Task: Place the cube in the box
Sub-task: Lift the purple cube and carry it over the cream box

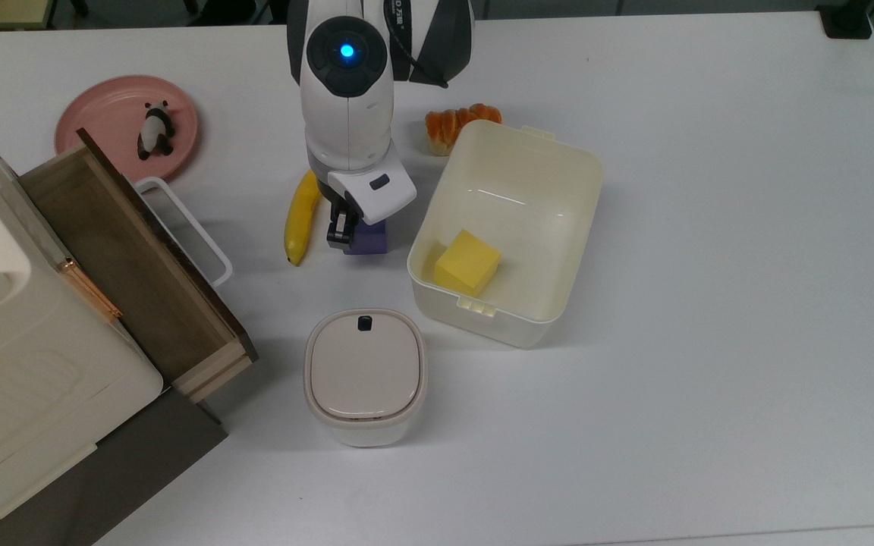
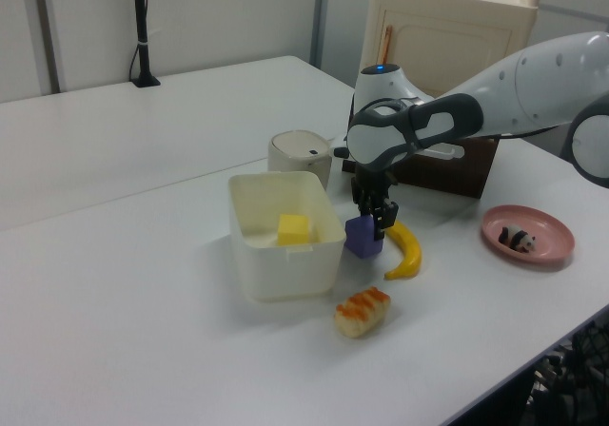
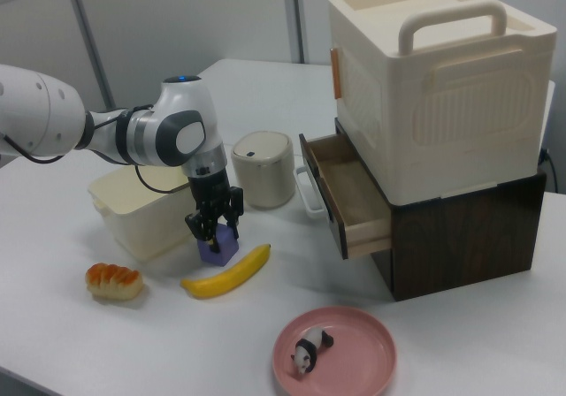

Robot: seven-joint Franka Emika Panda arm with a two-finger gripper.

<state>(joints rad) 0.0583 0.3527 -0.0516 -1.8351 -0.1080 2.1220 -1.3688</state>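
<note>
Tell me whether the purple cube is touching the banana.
Apart. In the right view, bare white table shows between the purple cube and the banana; the top view shows the same gap.
</note>
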